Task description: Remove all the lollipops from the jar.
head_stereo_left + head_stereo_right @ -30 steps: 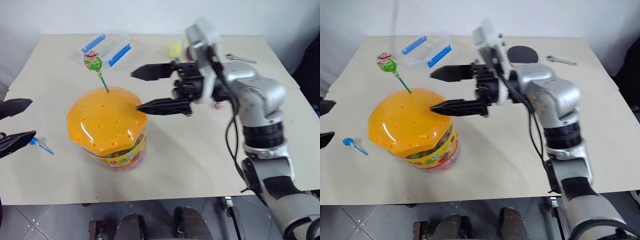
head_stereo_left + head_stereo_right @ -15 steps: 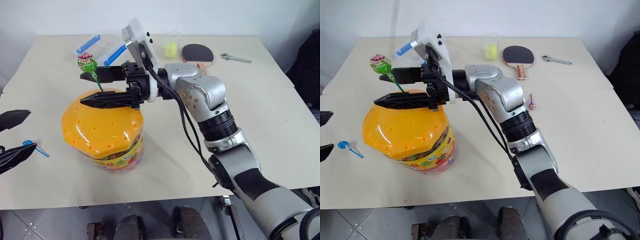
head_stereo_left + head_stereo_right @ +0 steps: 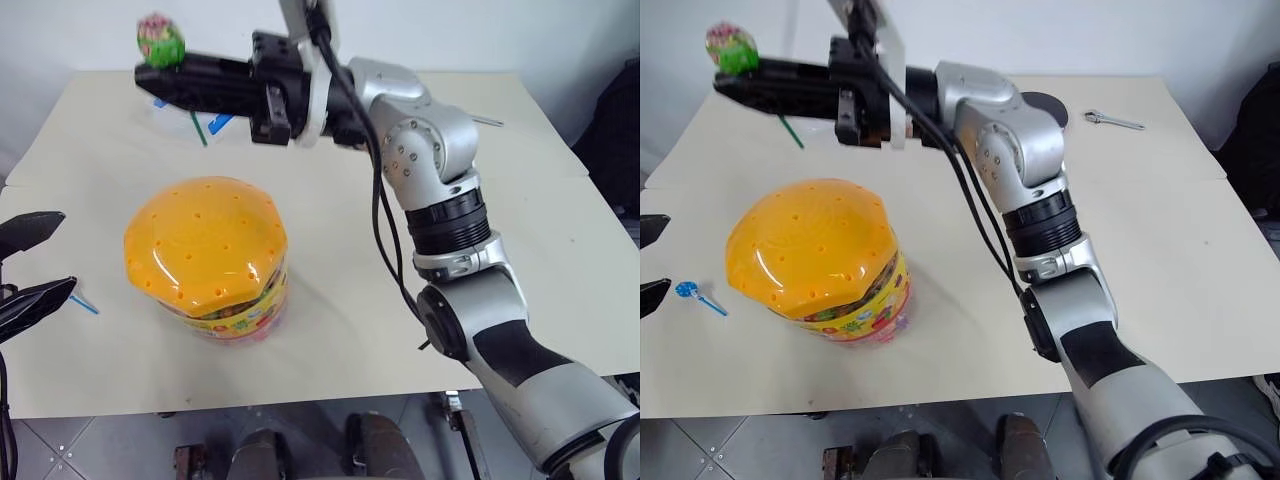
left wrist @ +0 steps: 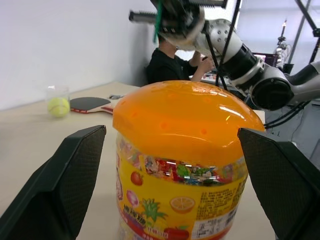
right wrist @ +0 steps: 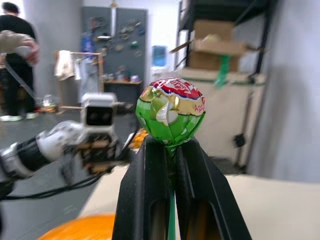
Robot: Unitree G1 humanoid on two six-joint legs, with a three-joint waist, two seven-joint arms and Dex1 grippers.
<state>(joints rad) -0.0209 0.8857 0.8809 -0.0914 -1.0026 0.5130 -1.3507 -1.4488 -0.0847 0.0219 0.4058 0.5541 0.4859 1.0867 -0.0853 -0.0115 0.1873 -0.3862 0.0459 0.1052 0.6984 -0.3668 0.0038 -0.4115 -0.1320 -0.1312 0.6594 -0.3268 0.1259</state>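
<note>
Lifted clear of the jar (image 3: 206, 255), the green lollipop (image 3: 160, 42) now rides high at the table's (image 3: 560, 250) far left, pinched by the right gripper (image 3: 150, 78). Open tabletop surrounds the jar. Near left, the left gripper (image 3: 35, 262) stands spread beside a blue lollipop (image 3: 686, 290).

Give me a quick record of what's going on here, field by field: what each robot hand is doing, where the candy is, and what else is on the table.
right hand: shut on the green lollipop, held up above the table, clear of the jar
left hand: open, holding nothing, beside the jar
jar: upright on the table, orange lid on, no sticks poking out of the lid
blue lollipop: lying on the table near the left hand
other items: wrench at the table's far edge; yellow-green ball in a clear cup, next to a paddle
</note>
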